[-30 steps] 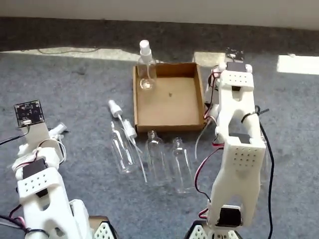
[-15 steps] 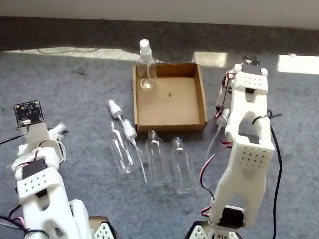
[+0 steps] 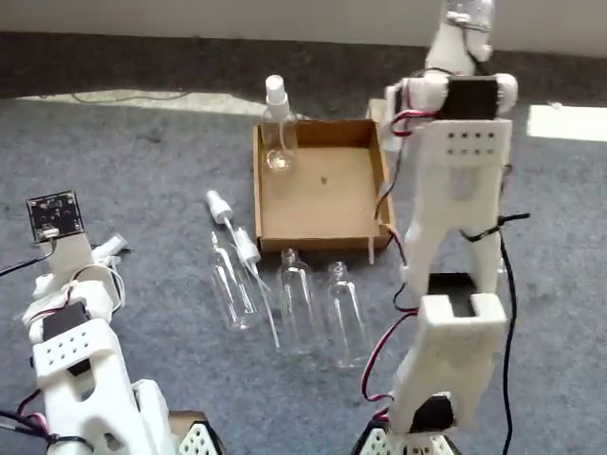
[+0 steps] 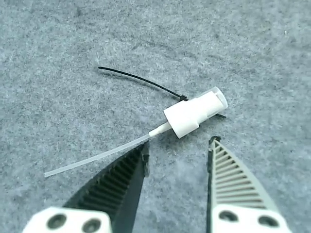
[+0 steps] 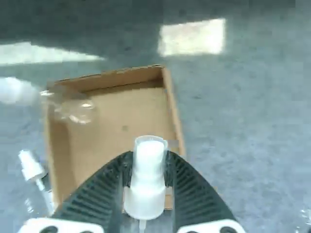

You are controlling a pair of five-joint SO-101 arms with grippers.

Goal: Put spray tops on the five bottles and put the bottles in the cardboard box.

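White plastic, the spray top point(image 5: 146, 187), is what you now hold: the right gripper point(image 5: 148, 156) is closed round its collar, jaws pressed to either side, nozzle pointing out past the tips toward the cardboard box point(image 5: 171, 109); a second ago that arm lay low, stretched along the box's right wall; now it stands reared up tall by the box's near right corner, so the top is off the carpet; I judge the pick done and the fitting not yet begun. Nothing else has moved: the capped bottle point(image 3: 276, 128) stands in the box's far left corner; three bare bottles point(image 3: 296, 301) lie side by side on the grey carpet point(image 3: 142, 161) just before the box; two loose tops point(image 3: 247, 248) lie beside them; your left gripper point(image 4: 179, 143) has kept still, jaws half open and holding nothing, with another spray top point(image 4: 193, 114) lying just beyond its tips, next to a black cable tie point(image 4: 141, 80). From above, the raised right arm point(image 3: 455, 180) covers its own jaws and the carpet right of the box, so you cannot tell what lies there; the thin white sliver point(image 3: 371, 250) at the box's corner may be the dip tube; in the right wrist view the tube is cut off at the edge.
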